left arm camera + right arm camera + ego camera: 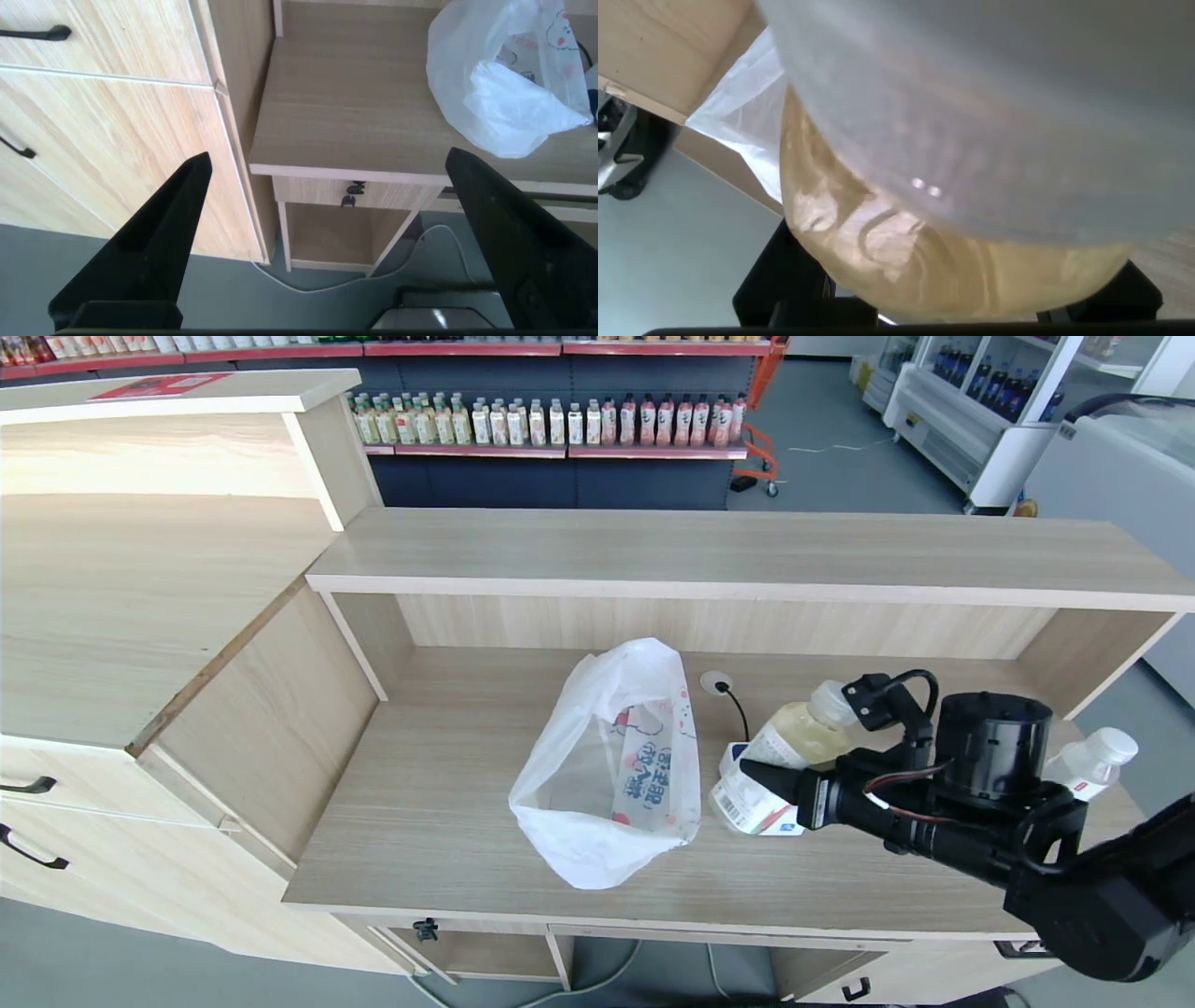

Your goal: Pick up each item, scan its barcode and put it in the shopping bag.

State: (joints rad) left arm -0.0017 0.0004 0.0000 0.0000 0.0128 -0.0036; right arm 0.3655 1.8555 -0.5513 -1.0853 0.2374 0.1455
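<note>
On the counter (pixel 448 821), the shopping bag (pixel 607 775) lies at the middle, its mouth open toward 7 o'clock. At 3 o'clock from it, the right gripper (pixel 761 782) is clamped on a bottle (pixel 794 737) of yellowish liquid, cap pointing to 1 o'clock. The right wrist view brings that liquid up close, with a dark finger at either side. A second bottle (pixel 1092 761) lies farther toward 3 o'clock. In the left wrist view the left gripper (pixel 329 157) hangs with jaws wide apart, off the counter's front corner beside the drawers (pixel 93 93).
</note>
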